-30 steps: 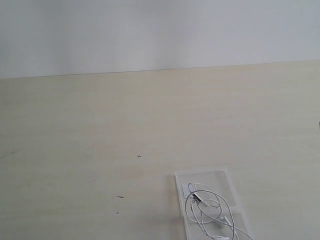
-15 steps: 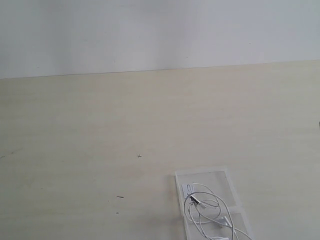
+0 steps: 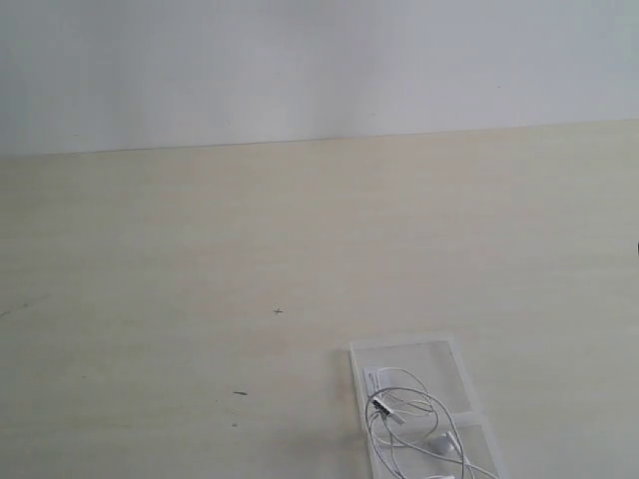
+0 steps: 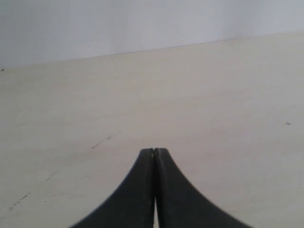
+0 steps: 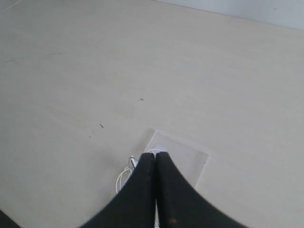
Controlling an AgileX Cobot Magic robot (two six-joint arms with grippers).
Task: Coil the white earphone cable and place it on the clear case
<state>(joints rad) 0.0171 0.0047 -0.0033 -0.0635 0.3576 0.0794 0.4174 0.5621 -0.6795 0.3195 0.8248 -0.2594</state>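
As neither pincer appears in the exterior view, I read only the layout from it. The white earphone cable lies in loose loops on the clear case, at the near right of the table. The case's long axis runs near to far.

From the left wrist, my left pincer is pressed shut on nothing, over bare table, with no cable in sight.

From the right wrist, my right pincer is likewise shut and empty. Cable and case lie just past and beneath its tips, so I judge the right arm the nearer.

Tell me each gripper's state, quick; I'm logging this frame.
Left gripper: shut, holding nothing.
Right gripper: shut, nothing seen between its jaws.
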